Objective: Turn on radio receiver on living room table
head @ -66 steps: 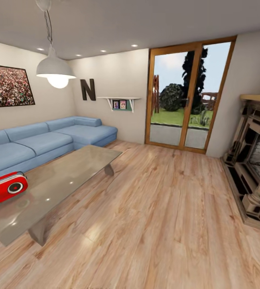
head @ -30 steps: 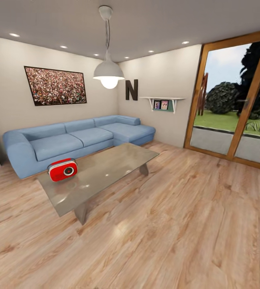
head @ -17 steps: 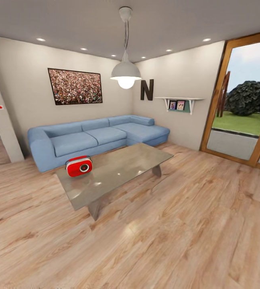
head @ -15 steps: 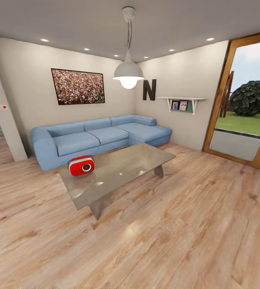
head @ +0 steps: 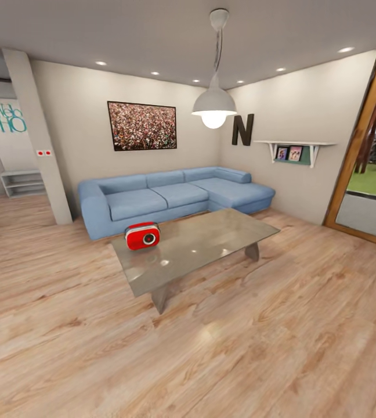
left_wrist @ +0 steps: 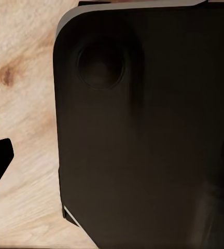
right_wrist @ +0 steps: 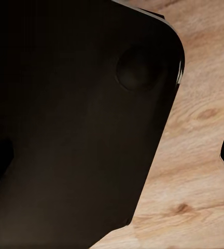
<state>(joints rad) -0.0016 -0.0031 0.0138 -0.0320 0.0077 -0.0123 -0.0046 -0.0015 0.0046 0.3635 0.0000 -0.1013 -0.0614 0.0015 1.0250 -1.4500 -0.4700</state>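
Radio [head: 142, 236] stands upright on the table [head: 211, 244], at the end corner nearest the sofa [head: 170, 197], dial facing the camera; table sits on the plank floor [head: 269, 348] in front of the sofa; lamp [head: 214, 107] hangs above; both wrist views show a dark panel over floorboards; state of either pincer cannot be told.

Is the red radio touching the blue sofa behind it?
Apart. In the head view the radio receiver stands on the coffee table, and a strip of wood floor separates that table from the sofa.
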